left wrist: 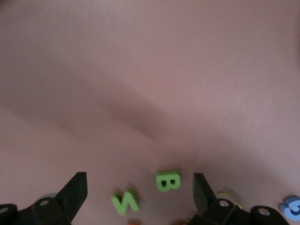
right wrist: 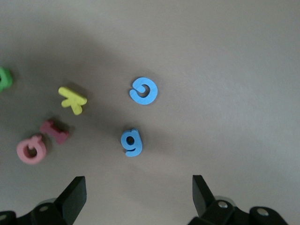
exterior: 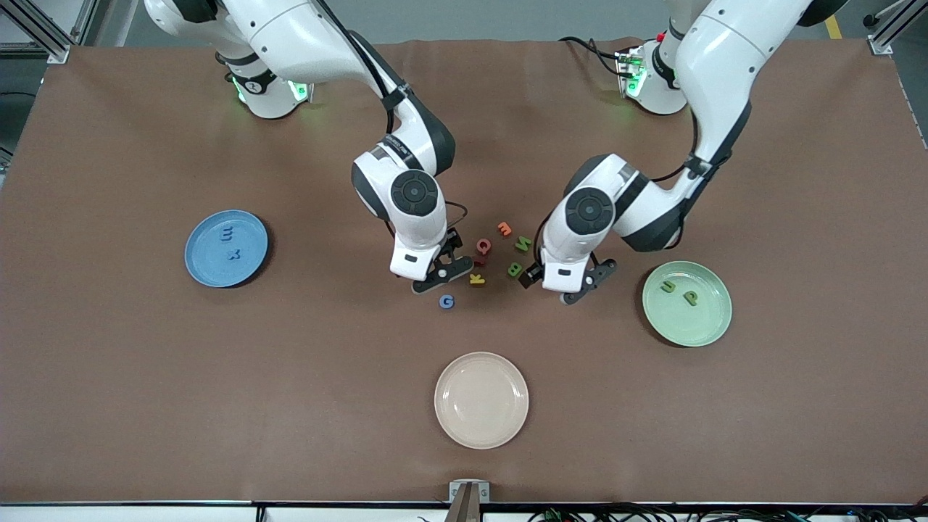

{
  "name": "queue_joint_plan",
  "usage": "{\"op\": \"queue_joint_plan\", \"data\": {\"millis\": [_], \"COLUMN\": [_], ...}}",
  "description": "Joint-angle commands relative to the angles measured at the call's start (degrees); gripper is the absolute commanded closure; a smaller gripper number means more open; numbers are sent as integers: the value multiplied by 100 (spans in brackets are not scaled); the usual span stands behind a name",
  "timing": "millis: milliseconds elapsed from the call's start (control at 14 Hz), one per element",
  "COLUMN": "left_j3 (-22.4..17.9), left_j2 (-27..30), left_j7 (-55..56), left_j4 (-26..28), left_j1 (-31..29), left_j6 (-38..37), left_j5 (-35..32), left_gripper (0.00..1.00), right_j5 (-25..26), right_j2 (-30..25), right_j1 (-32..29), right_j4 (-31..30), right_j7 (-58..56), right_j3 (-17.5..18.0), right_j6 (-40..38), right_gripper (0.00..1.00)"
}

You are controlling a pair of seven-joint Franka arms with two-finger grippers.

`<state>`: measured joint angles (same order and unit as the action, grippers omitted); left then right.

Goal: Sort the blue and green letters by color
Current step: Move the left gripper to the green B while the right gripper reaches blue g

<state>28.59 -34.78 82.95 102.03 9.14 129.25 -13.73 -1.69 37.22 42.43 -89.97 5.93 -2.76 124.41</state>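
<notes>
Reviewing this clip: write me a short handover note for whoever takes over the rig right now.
Left gripper: open, empty, low over the table by the green letter B.
Right gripper: open, empty, over the blue letter 9.
Done: blue E and X on the round blue plate; green U and P on the round green plate.
Left: blue letter G and the 9 to the blue plate; green B and green N to the green plate.

Four blue letters (right wrist: 143, 90), four green letters (exterior: 523, 244), three plates (exterior: 481, 399), two pincers (exterior: 564, 284).
</notes>
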Motion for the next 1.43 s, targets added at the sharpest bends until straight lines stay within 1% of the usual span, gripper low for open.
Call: {"op": "queue_joint_plan", "data": {"millis": [0, 71, 214, 356, 428, 642, 855, 1069, 1212, 1354], "left_j3": [-38, -38, -38, -56, -73, -126, -126, -152, -187, -258], "left_j2": [-265, -362, -503, -564, -608, -687, -802, -846, -872, -908], "left_j7": [274, 274, 283, 283, 292, 353, 344, 353, 353, 353], "left_j4": [-174, -174, -165, -157, -157, -165, -192, -227, -279, -306], "left_j1": [113, 210, 351, 378, 421, 457, 465, 500, 562, 649], "left_j6": [108, 196, 433, 548, 592, 619, 654, 724, 812, 847], "left_j5": [-165, -165, -157, -157, -157, -279, -315, -315, -315, -315], "left_gripper": [1, 1, 1, 1, 2, 16, 23, 24, 24, 24], "right_j5": [46, 3, -7, -7, -7, -7, 11, 46, 37, 72], "right_j2": [57, 75, 197, 242, 242, 399, 496, 575, 602, 672], "right_j1": [46, 20, 55, 90, 90, 108, 161, 161, 152, 152], "right_j4": [-169, -292, -355, -372, -372, -337, -311, -267, -249, -223], "right_j7": [-347, -356, -347, -356, -382, -435, -444, -487, -663, -690], "right_j3": [-32, -32, -32, -23, -23, -23, -23, -23, -23, -23], "right_j6": [450, 705, 926, 875, 866, 962, 1085, 1103, 1138, 1173], "right_gripper": [0, 0, 0, 3, 5, 7, 9, 10, 16, 20]}}
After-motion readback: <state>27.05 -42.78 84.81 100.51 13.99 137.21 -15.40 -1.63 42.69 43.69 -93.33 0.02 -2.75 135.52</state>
